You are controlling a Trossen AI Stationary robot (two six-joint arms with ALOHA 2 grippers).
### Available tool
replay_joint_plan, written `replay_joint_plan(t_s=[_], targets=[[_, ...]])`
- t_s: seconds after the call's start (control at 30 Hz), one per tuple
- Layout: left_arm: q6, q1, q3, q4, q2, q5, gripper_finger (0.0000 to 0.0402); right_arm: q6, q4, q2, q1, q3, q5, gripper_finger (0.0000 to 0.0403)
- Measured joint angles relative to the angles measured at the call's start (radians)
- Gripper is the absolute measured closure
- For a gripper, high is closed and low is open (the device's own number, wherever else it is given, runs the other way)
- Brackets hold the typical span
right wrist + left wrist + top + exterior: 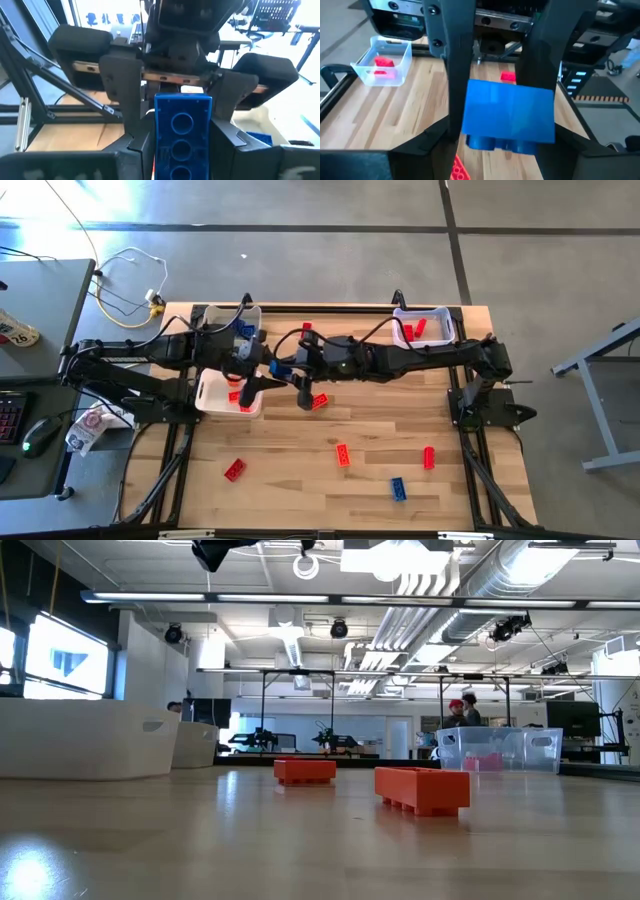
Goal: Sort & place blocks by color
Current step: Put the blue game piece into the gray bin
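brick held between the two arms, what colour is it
Blue. The brick shows best in the left wrist view, between dark jaws.

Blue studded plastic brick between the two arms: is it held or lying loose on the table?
Held, off the table. The blue studded plastic brick sits between the left hand's dark fingers, and the right hand grips it.

A computer mouse (38,436) and keyboard (8,416) sit on the side desk (45,290) beside white cables (130,280)

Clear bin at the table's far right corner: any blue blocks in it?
No. In the high view the clear bin holds only red blocks.
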Motion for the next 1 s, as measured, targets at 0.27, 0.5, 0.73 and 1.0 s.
replay_joint_plan(t_s=[0.27,0.5,0.73,1.0], targets=[[0.026,0.0,0.0,0.012,0.0,-0.001,0.0192,-0.008,0.062,0.0,0.0,0.0,0.0,0.0291],[0.057,0.0,0.0,0.027,0.0,0.0,0.0232,0.002,0.062,0.0,0.0,0.0,-0.004,0.0291],[0.09,0.0,0.0,0.026,-0.001,0.0,0.0289,0.021,0.061,0.0,0.0,0.0,-0.007,0.0289],[0.086,0.001,0.001,-0.016,-0.001,0.0,0.0289,0.009,0.059,0.002,0.0,0.0,-0.002,0.0239]])
